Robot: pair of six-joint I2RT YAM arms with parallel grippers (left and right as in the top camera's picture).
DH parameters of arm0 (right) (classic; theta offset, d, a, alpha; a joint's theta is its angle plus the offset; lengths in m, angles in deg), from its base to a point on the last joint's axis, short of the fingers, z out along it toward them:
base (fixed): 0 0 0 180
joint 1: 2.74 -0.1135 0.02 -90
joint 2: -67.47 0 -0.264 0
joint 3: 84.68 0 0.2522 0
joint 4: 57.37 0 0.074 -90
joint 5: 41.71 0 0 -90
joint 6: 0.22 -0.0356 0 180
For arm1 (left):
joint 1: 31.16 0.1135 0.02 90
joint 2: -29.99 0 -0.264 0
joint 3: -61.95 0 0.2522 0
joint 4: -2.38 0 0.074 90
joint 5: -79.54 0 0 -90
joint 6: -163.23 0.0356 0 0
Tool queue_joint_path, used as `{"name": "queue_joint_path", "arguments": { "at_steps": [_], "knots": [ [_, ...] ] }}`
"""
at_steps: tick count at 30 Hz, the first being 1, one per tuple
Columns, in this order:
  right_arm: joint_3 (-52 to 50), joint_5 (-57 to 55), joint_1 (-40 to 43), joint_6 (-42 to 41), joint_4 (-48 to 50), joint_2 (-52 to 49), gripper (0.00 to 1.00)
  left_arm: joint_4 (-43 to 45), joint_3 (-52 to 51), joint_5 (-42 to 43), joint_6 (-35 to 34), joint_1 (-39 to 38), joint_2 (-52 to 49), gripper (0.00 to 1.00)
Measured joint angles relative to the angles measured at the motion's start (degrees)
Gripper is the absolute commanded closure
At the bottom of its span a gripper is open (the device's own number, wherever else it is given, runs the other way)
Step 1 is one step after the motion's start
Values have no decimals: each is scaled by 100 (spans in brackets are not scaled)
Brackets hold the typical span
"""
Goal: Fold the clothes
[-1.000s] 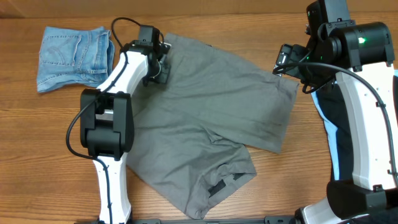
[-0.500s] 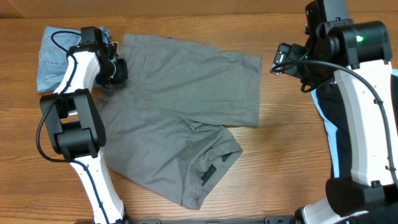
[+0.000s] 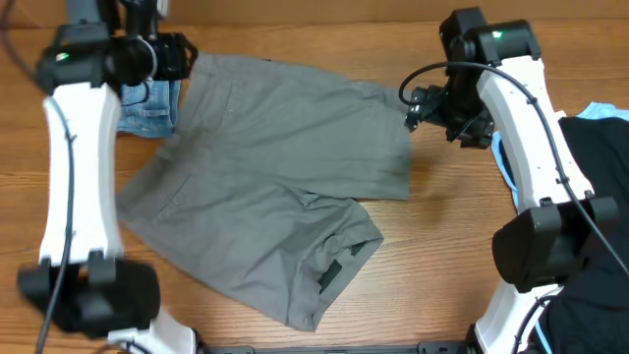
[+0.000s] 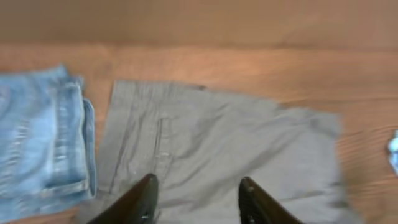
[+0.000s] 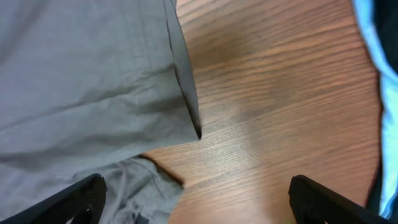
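Note:
The grey trousers (image 3: 280, 187) lie spread on the wooden table, one leg toward the right edge, the other toward the front with its hem turned over. They also show in the left wrist view (image 4: 211, 149) and the right wrist view (image 5: 81, 81). My left gripper (image 3: 182, 59) is raised over the trousers' back left corner; its fingers (image 4: 142, 198) are apart and hold nothing. My right gripper (image 3: 418, 106) hangs just right of the upper leg's hem, wide open and empty, with bare wood between its fingers (image 5: 81, 198).
Folded blue denim (image 3: 147, 103) lies at the back left beside the trousers, and shows in the left wrist view (image 4: 40, 143). Black and light-blue garments (image 3: 590, 187) are heaped at the right edge. Bare wood (image 3: 452, 246) lies between the trousers and the right arm.
My left arm has risen and swung away from the trousers' left edge. My right arm has moved left and down toward the upper leg's hem. The trousers have shifted left since the earliest frame.

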Motion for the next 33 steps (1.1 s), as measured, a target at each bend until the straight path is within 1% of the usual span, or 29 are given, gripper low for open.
{"name": "queue_joint_path", "arguments": {
  "at_steps": [1, 3, 6, 9, 12, 13, 14, 16, 18, 20, 23, 27, 30, 33],
  "knots": [
    [-164, 28, 0, 4, 129, 0, 4, -122, 24, 17, 0, 0, 247, 51],
    [-546, 133, 0, 48, 481, 2, 14, -376, 44, 28, 4, -2, 647, 49],
    [-1283, 367, 0, 122, 1095, 0, 22, -761, 46, 22, 4, -2, 1023, 48],
    [-2011, 612, 0, 197, 1663, 0, 23, -1064, 46, -4, 2, -2, 1156, 48],
    [-2719, 863, 0, 264, 2588, -2, 25, -1392, 46, -46, 2, -2, 1161, 51],
    [-2793, 885, 0, 273, 2710, -2, 28, -1449, 44, -50, 2, -2, 1154, 51],
    [-3005, 942, 0, 295, 3034, -15, 31, -1491, 44, -61, 2, -2, 1154, 52],
    [-3379, 1010, 0, 330, 3882, -17, 37, -1537, 44, -68, 2, -2, 1154, 52],
    [-3681, 1058, 0, 337, 4339, -26, 51, -1576, 44, -70, 2, -2, 1154, 52],
    [-3869, 1080, 0, 337, 4651, -2, 69, -1696, 42, -70, 2, -2, 1154, 52],
    [-3998, 1088, 7, 295, 5031, 7, 85, -1880, 42, -79, 2, -2, 1154, 51],
    [-4072, 824, 9, 291, 5327, 7, 95, -2013, 42, -87, 2, -2, 1154, 51],
    [-4087, 442, 31, 310, 5600, 7, 96, -2063, 42, -87, 2, -2, 1154, 51],
    [-4113, 105, 229, 310, 5965, -2, 96, -2087, 42, -61, 2, -2, 1154, 51]
  ]
}}
